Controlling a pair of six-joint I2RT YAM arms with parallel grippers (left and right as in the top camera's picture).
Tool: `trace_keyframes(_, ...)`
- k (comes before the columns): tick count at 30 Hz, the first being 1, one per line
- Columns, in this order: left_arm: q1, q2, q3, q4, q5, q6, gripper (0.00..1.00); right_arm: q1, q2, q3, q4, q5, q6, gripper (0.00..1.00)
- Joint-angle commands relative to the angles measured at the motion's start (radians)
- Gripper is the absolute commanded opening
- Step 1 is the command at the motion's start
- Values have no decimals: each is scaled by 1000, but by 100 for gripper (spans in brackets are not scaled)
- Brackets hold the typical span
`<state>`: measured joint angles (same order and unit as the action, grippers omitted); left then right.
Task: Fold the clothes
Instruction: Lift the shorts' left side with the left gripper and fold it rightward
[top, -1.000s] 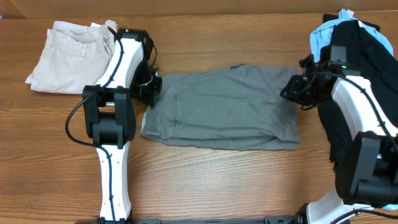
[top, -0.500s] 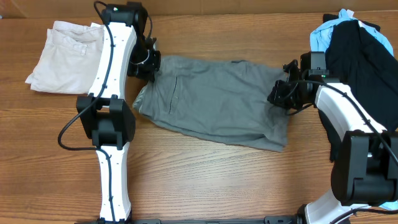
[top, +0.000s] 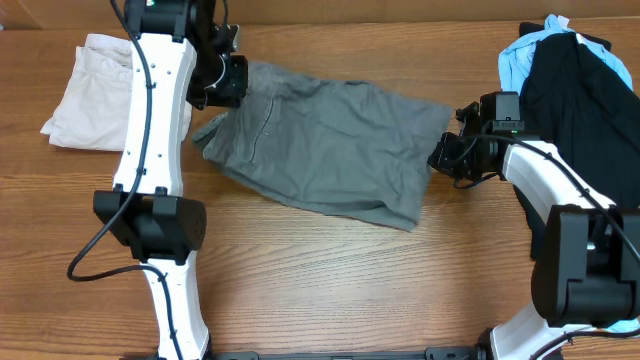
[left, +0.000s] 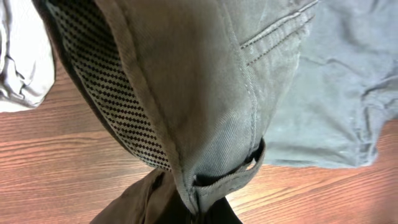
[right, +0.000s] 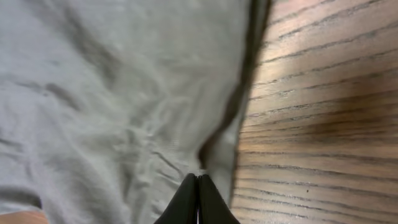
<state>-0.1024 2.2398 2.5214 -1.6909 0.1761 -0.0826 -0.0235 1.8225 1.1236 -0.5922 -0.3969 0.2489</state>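
Wooden table (top: 330, 290); grey shorts (top: 320, 140) lie skewed across its middle, pocket side up. Black garment (top: 585, 120) heaped at the right edge; beige shorts (top: 100, 90) far left; light-blue garment (top: 518, 58) peeking out beside the black one. Left gripper (top: 226, 82) clamped on the grey shorts' waistband corner; right gripper (right: 198, 186) pinched closed on the opposite edge.

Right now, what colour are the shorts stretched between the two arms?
The shorts are plain mid-grey, which shows best in the overhead view.
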Motion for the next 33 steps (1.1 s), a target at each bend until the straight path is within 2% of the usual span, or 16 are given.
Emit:
trace_keyframes(1, 7, -42, 27, 1, 36, -34, 4, 16, 50, -6, 13, -17, 15, 4)
trace_keyframes(8, -43, -42, 26, 37, 35, -39, 4, 46, 109, -6, 57, -17, 60, 4)
trace_keyframes(21, -249, -19, 24, 236, 35, -130, 4, 45, 123, -6, 52, -16, 66, 4)
trace_keyframes(28, -376, 84, 24, 321, 37, -170, 4, 45, 123, -6, 49, -16, 66, 4)
trace_keyframes(33, -433, 154, 24, 372, 96, -178, 4, 45, 123, -6, 49, -16, 66, 4)
